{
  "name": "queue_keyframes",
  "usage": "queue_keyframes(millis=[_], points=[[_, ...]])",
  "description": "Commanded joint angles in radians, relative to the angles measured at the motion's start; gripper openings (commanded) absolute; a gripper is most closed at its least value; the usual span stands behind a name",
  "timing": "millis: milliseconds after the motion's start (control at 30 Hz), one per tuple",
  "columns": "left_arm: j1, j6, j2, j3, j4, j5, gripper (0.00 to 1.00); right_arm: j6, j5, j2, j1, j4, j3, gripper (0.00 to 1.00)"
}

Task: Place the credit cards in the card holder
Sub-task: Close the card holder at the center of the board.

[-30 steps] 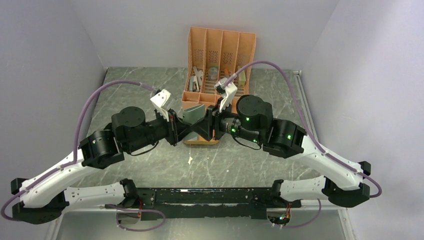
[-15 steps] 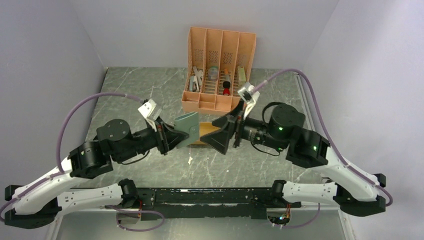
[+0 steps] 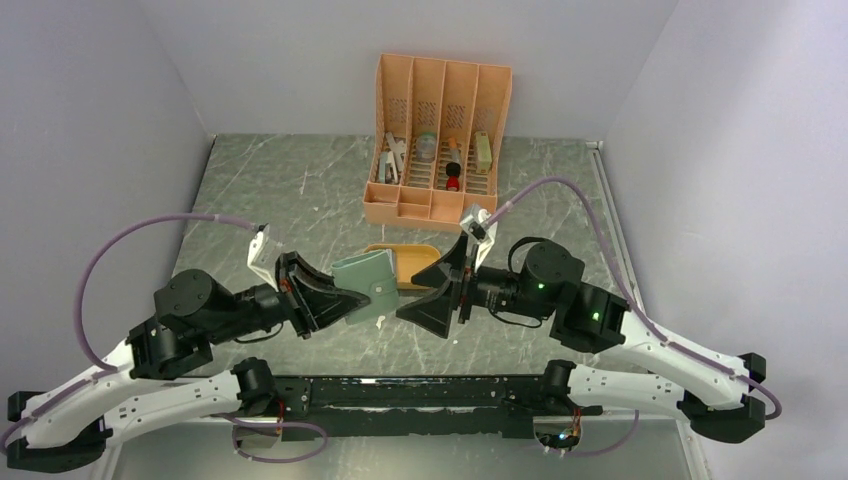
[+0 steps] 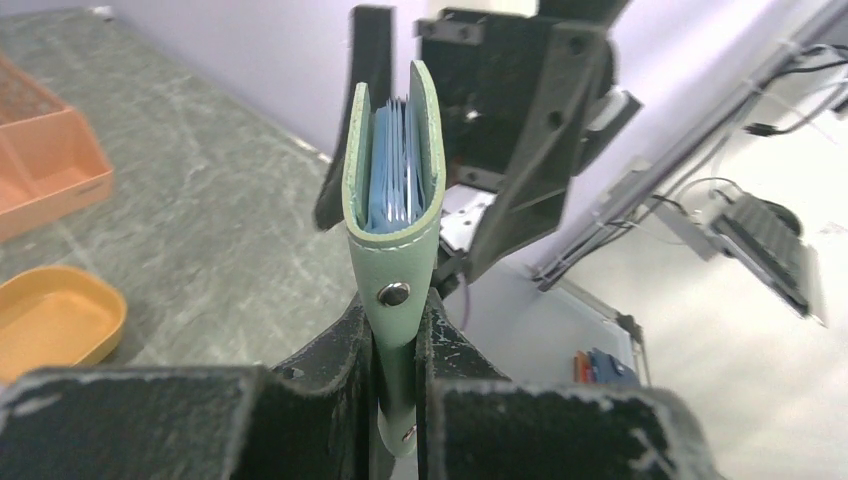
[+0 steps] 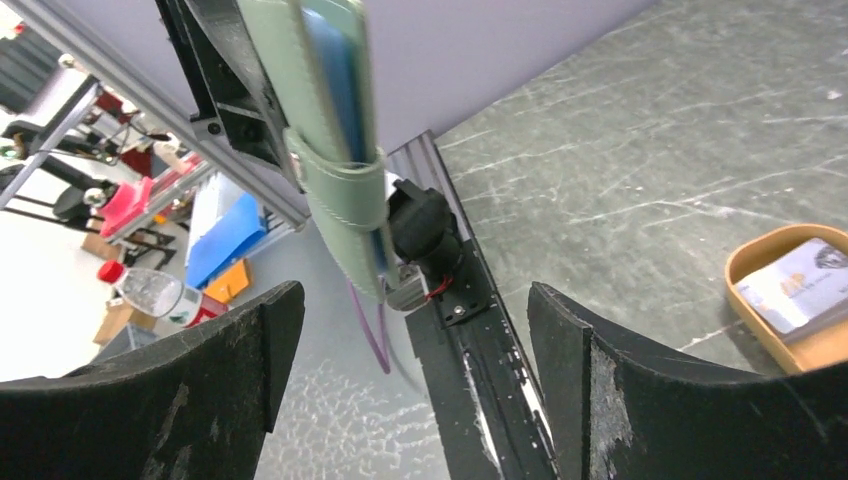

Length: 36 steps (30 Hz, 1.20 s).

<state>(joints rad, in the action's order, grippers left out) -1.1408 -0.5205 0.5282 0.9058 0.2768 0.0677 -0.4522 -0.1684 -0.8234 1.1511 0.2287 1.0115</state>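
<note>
- The left hand (image 4: 395, 345) stays clenched on the spine side of the grey-green bifold card holder (image 4: 392, 200), holding it upright above the grey marbled surface (image 3: 300, 200) with thin pale blue credit cards (image 4: 390, 180) tucked inside.
- The right hand (image 5: 415, 300) has just let go; its fingers are spread wide and drawn back, grasping nothing.
- One pale credit card (image 5: 800, 285) remains in the orange oval tray (image 5: 790, 358) and is probably next.

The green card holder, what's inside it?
Thin pale blue edges peek out between the card holder's two green covers. The covers hide their faces, so cards and pockets cannot be told apart or counted.
</note>
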Motion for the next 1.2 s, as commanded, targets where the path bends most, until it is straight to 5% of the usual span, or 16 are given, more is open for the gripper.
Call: queue_keyframes(millis=[0,333,500,767,900,1067,1167], points=[[-0.004,-0.023,-0.001,0.002,-0.195,0.146,0.05,-0.049,-0.078,0.02,-0.001,-0.164,-0.035,0.86],[-0.004,-0.014,0.025,0.017,-0.259,0.22,0.05,-0.153,-0.154,0.025,-0.001,-0.361,-0.101,0.82],[-0.004,-0.016,0.03,0.024,-0.266,0.215,0.05,-0.187,-0.207,-0.015,-0.002,-0.426,-0.095,0.73],[-0.004,-0.032,0.037,0.029,-0.312,0.211,0.05,-0.227,-0.282,-0.074,-0.001,-0.47,-0.076,0.42],[-0.004,-0.031,0.044,0.037,-0.314,0.188,0.05,-0.214,-0.273,-0.088,0.001,-0.449,-0.057,0.17],[-0.004,-0.046,0.042,0.042,-0.292,0.14,0.51,-0.117,-0.186,-0.058,0.002,-0.355,-0.024,0.04],[-0.004,-0.081,0.026,0.002,-0.331,0.128,0.67,-0.042,-0.141,-0.053,0.005,-0.3,0.006,0.02]])
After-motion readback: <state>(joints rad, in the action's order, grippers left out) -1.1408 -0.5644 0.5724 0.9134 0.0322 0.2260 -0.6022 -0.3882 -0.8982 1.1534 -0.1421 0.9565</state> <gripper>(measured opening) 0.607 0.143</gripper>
